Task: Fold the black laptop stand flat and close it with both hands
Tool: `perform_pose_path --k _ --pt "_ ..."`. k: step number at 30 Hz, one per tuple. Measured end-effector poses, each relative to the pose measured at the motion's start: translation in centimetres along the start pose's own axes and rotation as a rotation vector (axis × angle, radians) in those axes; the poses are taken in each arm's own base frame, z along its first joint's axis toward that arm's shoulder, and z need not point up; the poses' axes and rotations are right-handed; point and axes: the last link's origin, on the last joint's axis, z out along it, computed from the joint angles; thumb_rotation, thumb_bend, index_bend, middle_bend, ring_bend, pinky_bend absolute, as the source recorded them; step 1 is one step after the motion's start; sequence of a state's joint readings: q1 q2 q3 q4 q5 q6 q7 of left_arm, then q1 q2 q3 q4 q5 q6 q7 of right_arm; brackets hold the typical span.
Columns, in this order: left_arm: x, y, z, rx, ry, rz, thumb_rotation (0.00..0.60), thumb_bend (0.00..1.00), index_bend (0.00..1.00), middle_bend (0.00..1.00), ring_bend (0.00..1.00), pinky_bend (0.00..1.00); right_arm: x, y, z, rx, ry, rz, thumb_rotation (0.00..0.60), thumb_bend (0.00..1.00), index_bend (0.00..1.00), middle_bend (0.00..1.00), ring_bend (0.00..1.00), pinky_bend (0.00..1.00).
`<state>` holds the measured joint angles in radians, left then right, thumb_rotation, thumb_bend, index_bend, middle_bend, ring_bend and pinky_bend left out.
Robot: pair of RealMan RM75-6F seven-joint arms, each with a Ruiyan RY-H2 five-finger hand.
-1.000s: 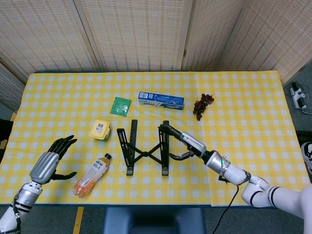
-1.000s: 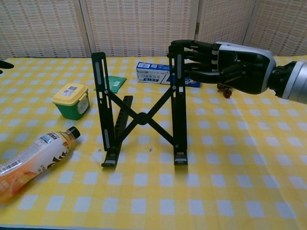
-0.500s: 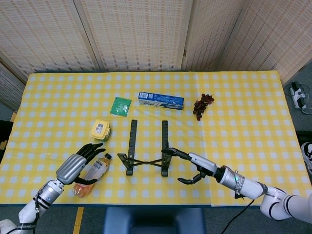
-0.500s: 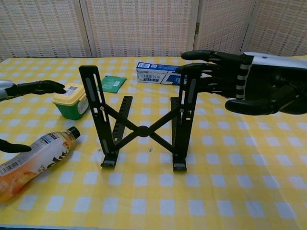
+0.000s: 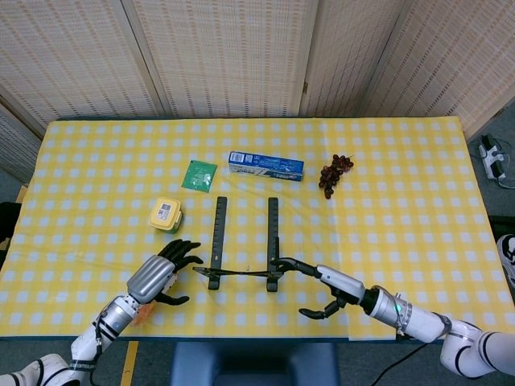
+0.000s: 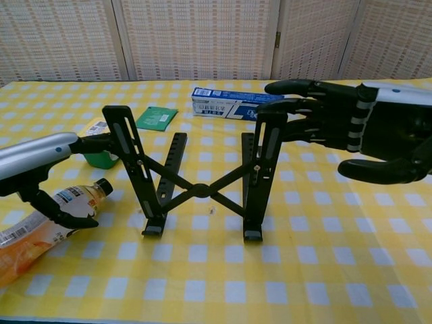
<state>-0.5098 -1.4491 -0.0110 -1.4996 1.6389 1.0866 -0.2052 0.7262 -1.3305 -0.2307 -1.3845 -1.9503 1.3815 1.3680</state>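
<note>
The black laptop stand (image 5: 241, 241) (image 6: 199, 190) stands open mid-table, its two uprights leaning outward and joined by a crossed link. From the left, my left hand (image 5: 163, 278) (image 6: 42, 160) reaches in; its fingertips (image 6: 101, 142) reach the left upright and the thumb hangs apart below. My right hand (image 5: 326, 283) (image 6: 351, 131) comes from the right, fingertips (image 6: 280, 108) resting against the top of the right upright, thumb spread below. Neither hand grips the stand.
An orange drink bottle (image 6: 40, 226) lies under my left hand, near the front edge. A yellow-lidded tub (image 5: 165, 215), a green packet (image 5: 199, 174), a blue box (image 5: 265, 166) and grapes (image 5: 334, 173) sit behind the stand on the yellow checked cloth (image 5: 402, 233).
My left hand has swung right from the table's left side to the stand's left upright. My right hand has drawn back toward the front edge, and the uprights have spread wider and tilted toward that edge.
</note>
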Motion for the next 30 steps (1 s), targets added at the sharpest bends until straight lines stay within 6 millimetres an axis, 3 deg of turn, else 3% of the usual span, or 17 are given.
perform_pose_path --k 6,17,30 --pt "-1.4 0.1 1.6 0.031 0.031 -0.022 0.600 0.22 0.41 0.18 0.11 0.02 0.3 0.0 -0.1 -0.013 0.016 -0.009 0.600 0.41 0.00 0.08 0.13 0.00" --pt "-2.9 0.6 3.6 0.054 0.066 -0.109 0.600 0.25 0.44 0.22 0.15 0.04 0.6 0.3 0.2 -0.027 0.041 -0.009 0.600 0.41 0.00 0.08 0.13 0.00" --pt "-3.0 1.4 4.8 0.043 0.095 -0.132 0.600 0.25 0.46 0.24 0.17 0.05 0.7 1.5 2.1 -0.050 0.033 0.024 0.600 0.41 0.00 0.08 0.14 0.00"
